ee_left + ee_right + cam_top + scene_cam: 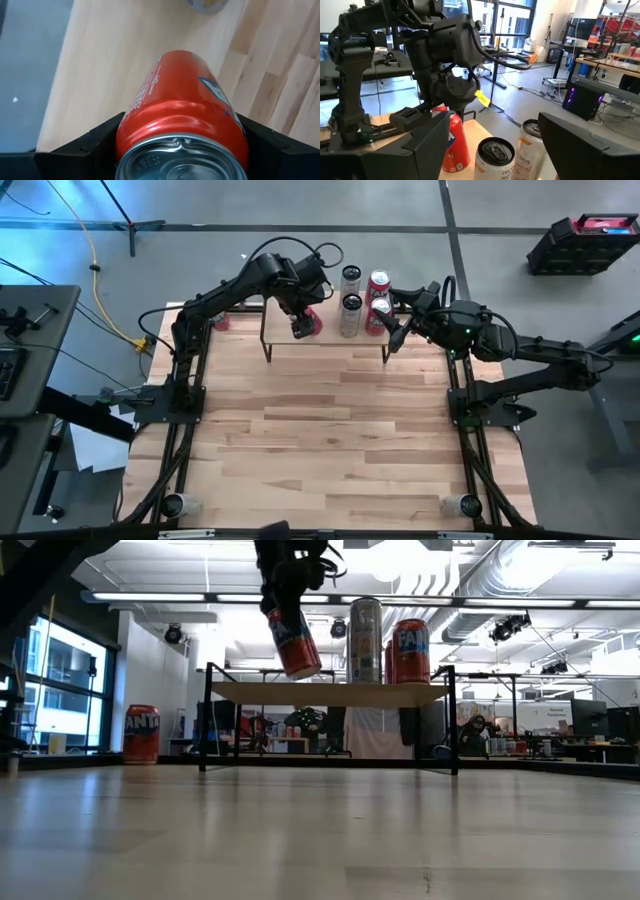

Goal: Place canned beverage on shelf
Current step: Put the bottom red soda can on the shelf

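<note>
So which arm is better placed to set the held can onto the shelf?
Left: its gripper already holds the red can, tilted above the shelf. The right gripper holds nothing.

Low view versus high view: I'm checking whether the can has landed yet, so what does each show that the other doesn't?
Only the low view shows the red can tilted, its base above the shelf plank, and a Fanta can on the table at left. Only the high view shows the right gripper open beside the shelf's right end, holding nothing, and four cans in two rows. Both show the left gripper gripping the red can over the shelf's left part.
</note>
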`<state>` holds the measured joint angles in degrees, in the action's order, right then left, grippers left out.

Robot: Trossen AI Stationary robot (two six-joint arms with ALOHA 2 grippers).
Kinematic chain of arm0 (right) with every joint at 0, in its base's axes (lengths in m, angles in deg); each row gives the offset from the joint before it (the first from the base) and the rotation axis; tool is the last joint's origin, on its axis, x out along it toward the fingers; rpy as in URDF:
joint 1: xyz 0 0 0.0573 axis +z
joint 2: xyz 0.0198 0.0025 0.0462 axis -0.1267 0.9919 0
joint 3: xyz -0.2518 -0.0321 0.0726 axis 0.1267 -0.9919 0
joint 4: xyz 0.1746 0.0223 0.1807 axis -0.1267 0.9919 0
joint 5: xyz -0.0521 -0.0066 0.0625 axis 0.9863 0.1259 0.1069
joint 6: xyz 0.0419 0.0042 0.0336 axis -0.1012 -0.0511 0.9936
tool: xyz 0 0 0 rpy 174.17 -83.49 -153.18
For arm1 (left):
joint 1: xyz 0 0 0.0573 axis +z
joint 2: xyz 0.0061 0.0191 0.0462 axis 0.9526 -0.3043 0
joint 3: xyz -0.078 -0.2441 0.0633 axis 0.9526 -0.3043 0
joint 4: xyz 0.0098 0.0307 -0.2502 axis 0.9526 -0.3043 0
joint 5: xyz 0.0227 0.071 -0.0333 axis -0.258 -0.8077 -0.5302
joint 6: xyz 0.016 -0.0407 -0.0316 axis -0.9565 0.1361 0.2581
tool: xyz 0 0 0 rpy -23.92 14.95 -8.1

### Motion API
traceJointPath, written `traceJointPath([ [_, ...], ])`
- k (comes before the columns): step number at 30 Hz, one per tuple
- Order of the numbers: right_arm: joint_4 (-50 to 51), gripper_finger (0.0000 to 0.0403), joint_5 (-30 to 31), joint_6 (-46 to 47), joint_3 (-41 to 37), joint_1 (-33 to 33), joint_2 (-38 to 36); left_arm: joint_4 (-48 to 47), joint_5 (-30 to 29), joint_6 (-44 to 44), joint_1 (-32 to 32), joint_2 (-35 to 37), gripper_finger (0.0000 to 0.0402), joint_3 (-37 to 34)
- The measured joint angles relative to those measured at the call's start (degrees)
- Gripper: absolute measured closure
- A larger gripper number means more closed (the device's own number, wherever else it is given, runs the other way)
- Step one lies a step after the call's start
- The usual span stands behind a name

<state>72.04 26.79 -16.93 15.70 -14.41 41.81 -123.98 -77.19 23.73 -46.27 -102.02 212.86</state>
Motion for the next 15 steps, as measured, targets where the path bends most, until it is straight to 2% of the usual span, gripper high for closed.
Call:
traceJointPath([
  [7, 0.01, 0.0116, -0.01, 2.04, 0.00, 0.04, 0.00, -3.89, -0.59, -0.49, 1.04, 0.00, 0.0119, -0.02],
  [15, 0.02, 0.0116, -0.01, 3.36, 0.00, 0.04, 0.00, -3.62, -2.05, -1.54, 0.95, 0.00, 0.0119, -0.02],
])
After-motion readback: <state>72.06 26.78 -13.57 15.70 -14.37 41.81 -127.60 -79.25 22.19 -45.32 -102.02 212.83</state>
